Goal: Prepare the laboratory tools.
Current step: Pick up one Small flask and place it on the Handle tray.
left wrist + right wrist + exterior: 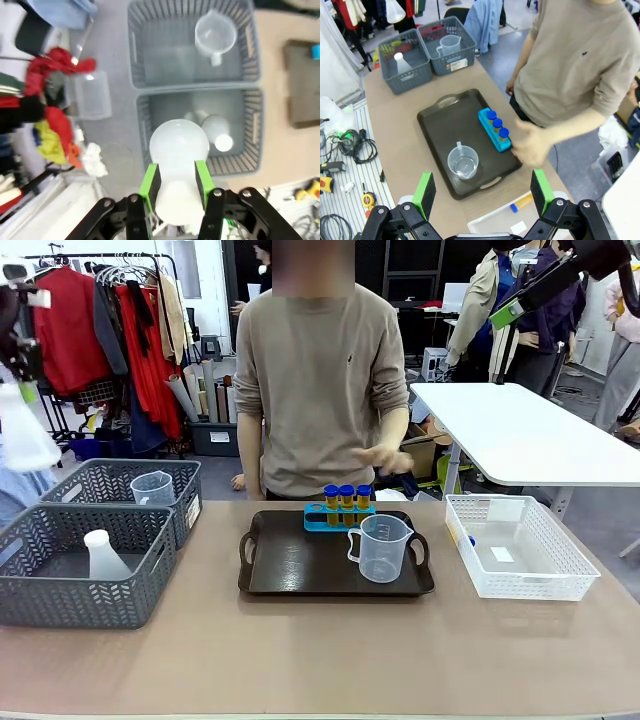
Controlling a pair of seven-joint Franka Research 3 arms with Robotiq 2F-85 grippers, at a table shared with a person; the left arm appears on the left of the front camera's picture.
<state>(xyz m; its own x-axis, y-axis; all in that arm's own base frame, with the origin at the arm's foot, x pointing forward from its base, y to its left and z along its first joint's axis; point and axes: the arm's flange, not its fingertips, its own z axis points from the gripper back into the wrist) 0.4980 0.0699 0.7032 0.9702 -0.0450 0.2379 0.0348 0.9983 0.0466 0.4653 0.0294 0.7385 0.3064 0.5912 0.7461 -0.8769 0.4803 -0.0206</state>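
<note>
Right, my left claw (176,174) grips a conical flask (178,145) above the grey baskets (195,90), presumably bound for the tray (290,570); my right claw (483,191) hangs open, idle.

Work table (320,660) has a tan-brown matte top that runs the width of the front view. Behind it, far left — a clothes rack (95,258) with a dark rail, hung with red garments (65,330) and a few beige ones. Cardboard rolls (195,390) lean beside the rack, above a dark crate (215,438). Right of middle — a white table (530,435). Floor (600,530) grey. Even indoor light, soft shadows. Black cables (350,142) lie tangled beside the work table.
</note>
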